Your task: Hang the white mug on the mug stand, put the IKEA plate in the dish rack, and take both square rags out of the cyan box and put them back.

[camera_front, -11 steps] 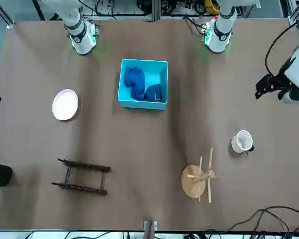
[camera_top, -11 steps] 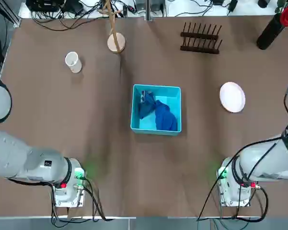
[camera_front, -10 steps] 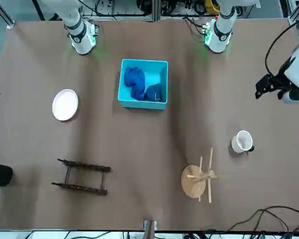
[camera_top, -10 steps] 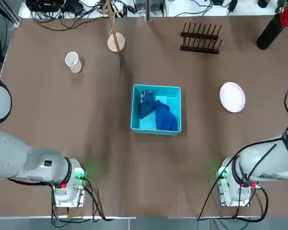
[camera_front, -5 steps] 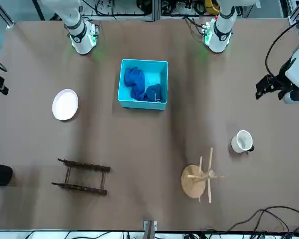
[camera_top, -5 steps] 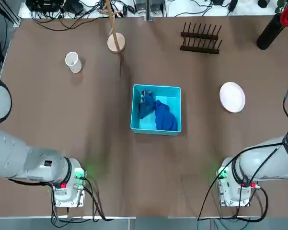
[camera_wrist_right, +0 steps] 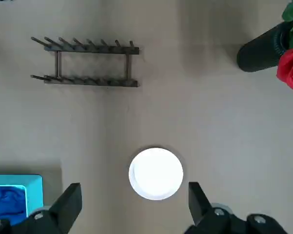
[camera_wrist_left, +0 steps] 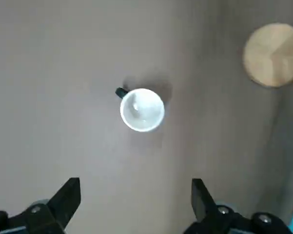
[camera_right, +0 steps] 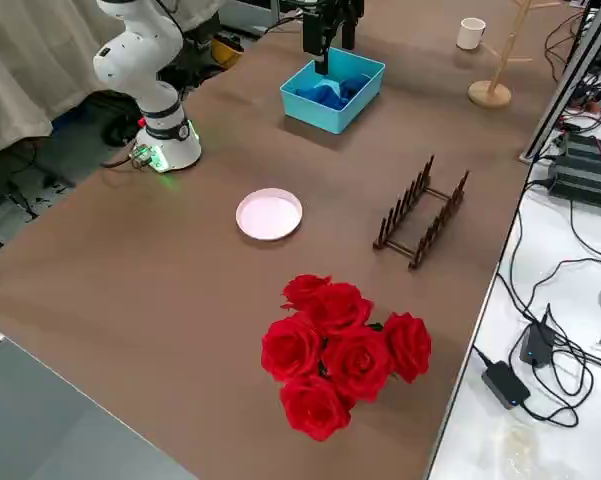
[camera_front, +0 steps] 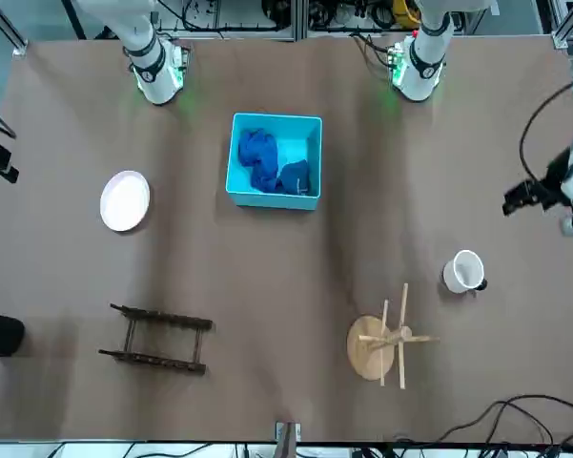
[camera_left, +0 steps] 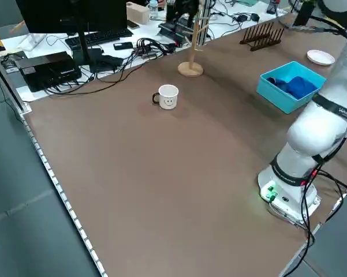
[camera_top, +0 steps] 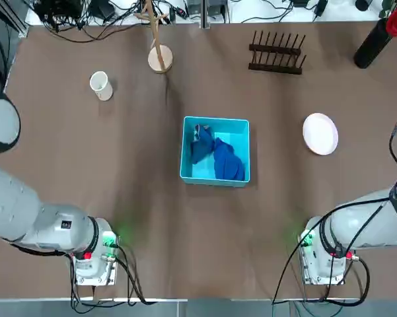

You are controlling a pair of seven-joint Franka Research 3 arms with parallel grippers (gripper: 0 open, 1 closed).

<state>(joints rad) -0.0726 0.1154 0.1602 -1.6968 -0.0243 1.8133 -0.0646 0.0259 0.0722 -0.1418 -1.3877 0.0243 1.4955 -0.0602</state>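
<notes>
Mug (camera_wrist_left: pixel 142 109) below wide-open, empty left pincer (camera_wrist_left: pixel 135 204); plate (camera_wrist_right: pixel 156 173) below wide-open, empty right pincer (camera_wrist_right: pixel 131 204).

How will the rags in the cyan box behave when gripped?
Likely floppy: the rags lie crumpled in folds in the box. Probably light, so the box shouldn't shift much. They overlap, so one pinch may drag both out together.

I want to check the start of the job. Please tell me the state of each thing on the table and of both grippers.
white mug: upright on the table, not hung.
mug stand: upright, pegs bare.
IKEA plate: flat on the table, not racked.
dish rack: holds nothing.
cyan box: blue rags crumpled inside.
left gripper: open, above the mug.
right gripper: open, above the plate.
</notes>
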